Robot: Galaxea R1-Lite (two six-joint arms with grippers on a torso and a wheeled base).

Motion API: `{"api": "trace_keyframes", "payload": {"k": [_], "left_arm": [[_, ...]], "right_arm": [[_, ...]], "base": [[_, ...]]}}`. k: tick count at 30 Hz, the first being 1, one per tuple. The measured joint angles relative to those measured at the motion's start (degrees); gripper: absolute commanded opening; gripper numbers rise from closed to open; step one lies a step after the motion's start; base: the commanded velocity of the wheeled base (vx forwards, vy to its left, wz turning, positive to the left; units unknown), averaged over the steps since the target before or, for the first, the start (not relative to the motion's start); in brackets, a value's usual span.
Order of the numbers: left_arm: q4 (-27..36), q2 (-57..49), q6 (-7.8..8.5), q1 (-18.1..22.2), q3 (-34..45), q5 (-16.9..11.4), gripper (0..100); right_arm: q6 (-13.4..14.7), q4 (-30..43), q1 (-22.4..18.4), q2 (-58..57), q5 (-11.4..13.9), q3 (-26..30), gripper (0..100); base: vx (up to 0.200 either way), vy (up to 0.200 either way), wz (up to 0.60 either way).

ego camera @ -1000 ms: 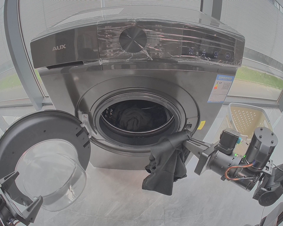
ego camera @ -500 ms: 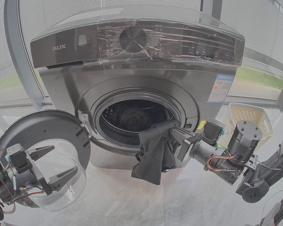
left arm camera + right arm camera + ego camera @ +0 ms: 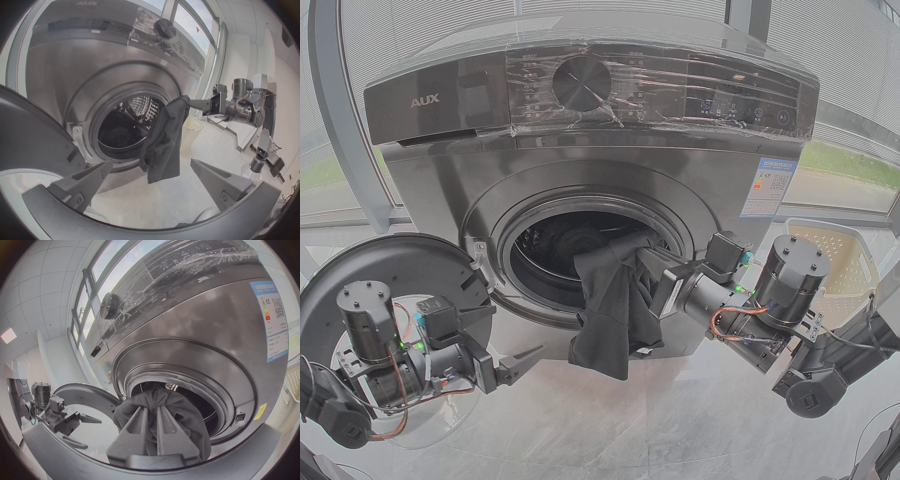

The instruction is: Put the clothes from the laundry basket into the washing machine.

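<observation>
Right claw (image 3: pixel 642 254) at the washing machine (image 3: pixel 456 181), pinched shut on a dark garment (image 3: pixel 612 300).

The two fingers are closed nearly together on a bunched upper fold of the cloth, just at the right side of the machine's drum mouth (image 3: pixel 550 256). From there the garment hangs limp, its top across the mouth and its lower half draped down the machine's front below the rim. It looks light and soft and will sag and trail, so I judge a grip on a gathered bunch suits it best, and the hanging tail may catch on the rim. Another dark piece lies inside the drum. The left claw (image 3: pixel 512 331) is spread wide and empty, low and in front of the machine's open door (image 3: pixel 394 262). The laundry basket (image 3: pixel 844 262) stands to the machine's right.
</observation>
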Motion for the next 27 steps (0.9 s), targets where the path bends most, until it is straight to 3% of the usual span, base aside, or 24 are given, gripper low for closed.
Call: {"api": "trace_keyframes", "payload": {"k": [15,27], "left_arm": [[-13.42,18.43,-0.77,-2.52,-0.40,-3.32,100],[-15.69,28.64,-3.99,-3.63,-7.00,-3.85,100]], "right_arm": [[0.15,-0.17,0.37,2.36,-0.44,-1.51,0],[0.15,-0.68,0.83,2.76,-0.46,-1.16,0]], "base": [[0.000,0.000,0.00],[0.000,0.000,0.00]]}}
